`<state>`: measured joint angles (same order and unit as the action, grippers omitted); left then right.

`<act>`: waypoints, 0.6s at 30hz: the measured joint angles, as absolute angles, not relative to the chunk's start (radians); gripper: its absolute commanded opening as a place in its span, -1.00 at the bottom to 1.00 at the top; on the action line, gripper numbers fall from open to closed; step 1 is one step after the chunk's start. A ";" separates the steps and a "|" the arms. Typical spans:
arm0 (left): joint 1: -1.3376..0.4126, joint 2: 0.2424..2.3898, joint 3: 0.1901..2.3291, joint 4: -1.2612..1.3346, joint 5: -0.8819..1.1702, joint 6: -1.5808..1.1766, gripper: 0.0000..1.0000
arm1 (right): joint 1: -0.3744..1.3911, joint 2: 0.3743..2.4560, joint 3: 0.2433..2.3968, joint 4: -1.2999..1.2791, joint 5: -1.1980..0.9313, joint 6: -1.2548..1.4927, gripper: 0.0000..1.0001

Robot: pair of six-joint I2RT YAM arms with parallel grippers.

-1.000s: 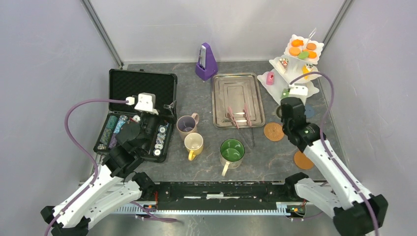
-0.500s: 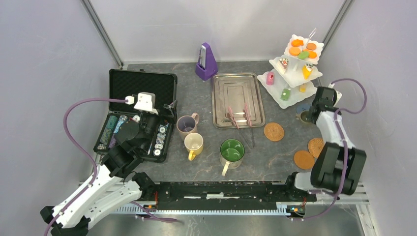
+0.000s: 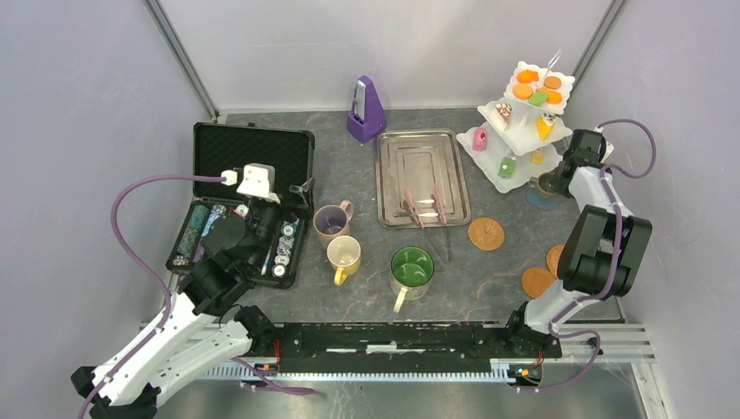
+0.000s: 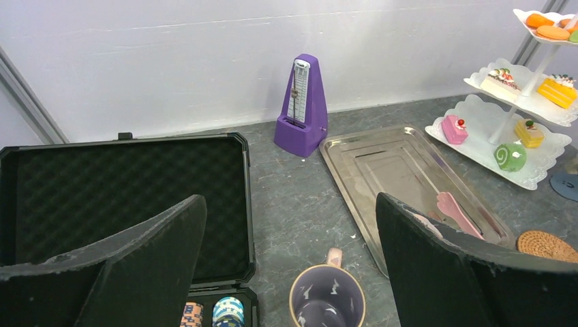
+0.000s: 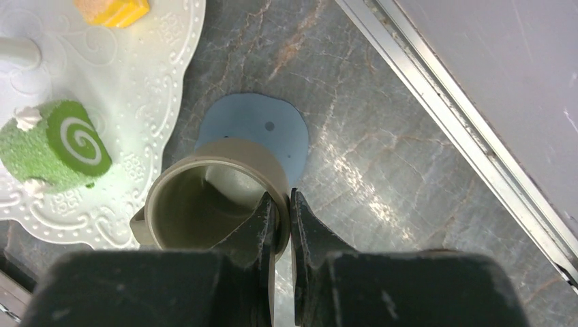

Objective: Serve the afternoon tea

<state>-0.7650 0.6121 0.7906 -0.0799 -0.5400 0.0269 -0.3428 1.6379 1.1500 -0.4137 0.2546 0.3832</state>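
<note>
Near edge: two cork coasters point(image 3: 537, 281) lie at the right side. The left pincer point(image 4: 290, 201) hangs over the black case point(image 4: 123, 197) with its jaws wide apart and empty.

Mid bench point(image 3: 349, 148): the mauve mug point(image 4: 327, 303), yellow mug point(image 3: 343, 253) and big green mug point(image 3: 412, 266) stand bare, none on a coaster.

Far right: the right pincer point(image 5: 283, 201) is clamped on the rim of the olive mug point(image 5: 198, 204), one finger inside the wall and one outside.

Judged step: seating this mug on the blue disc point(image 5: 262, 126). To do it well, keep the mug level, centre it on the disc, and stay off the white stand point(image 5: 143, 68) and its green roll point(image 5: 61, 146).

The mug sticks out to the left of the pincer, covering the disc's edge beside the stand's lowest tier. Whether its base touches down cannot be told.
</note>
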 measured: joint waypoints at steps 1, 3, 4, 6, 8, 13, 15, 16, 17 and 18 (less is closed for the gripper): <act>-0.765 0.612 0.791 -0.081 -0.540 0.027 1.00 | -0.344 1.657 1.167 -0.414 0.249 0.387 -1.00; -0.765 0.612 0.792 -0.081 -0.540 0.027 1.00 | -0.347 1.688 1.192 -0.415 0.244 0.390 -1.00; -0.765 0.612 0.792 -0.081 -0.540 0.027 1.00 | -0.349 1.702 1.202 -0.413 0.242 0.390 -1.00; -0.765 0.612 0.792 -0.081 -0.540 0.027 1.00 | -0.355 1.722 1.215 -0.414 0.236 0.390 -1.00; -0.765 0.613 0.792 -0.081 -0.539 0.025 1.00 | -0.360 1.740 1.227 -0.422 0.235 0.389 -1.00; -0.765 0.617 0.793 -0.082 -0.538 0.020 1.00 | -0.367 1.760 1.231 -0.426 0.233 0.389 -1.00; -0.765 0.618 0.793 -0.082 -0.538 0.020 1.00 | -0.368 1.766 1.231 -0.426 0.229 0.389 -0.99; -0.765 0.619 0.793 -0.083 -0.538 0.020 1.00 | -0.368 1.769 1.231 -0.426 0.226 0.389 -0.99; -0.765 0.619 0.793 -0.083 -0.538 0.020 1.00 | -0.368 1.774 1.231 -0.426 0.224 0.389 -0.99; -0.764 0.620 0.793 -0.083 -0.538 0.020 1.00 | -0.368 1.780 1.234 -0.427 0.221 0.389 -0.98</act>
<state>-0.7643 0.6201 0.7933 -0.0826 -0.5385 0.0200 -0.3676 1.7798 1.2335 -0.4271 0.2207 0.3889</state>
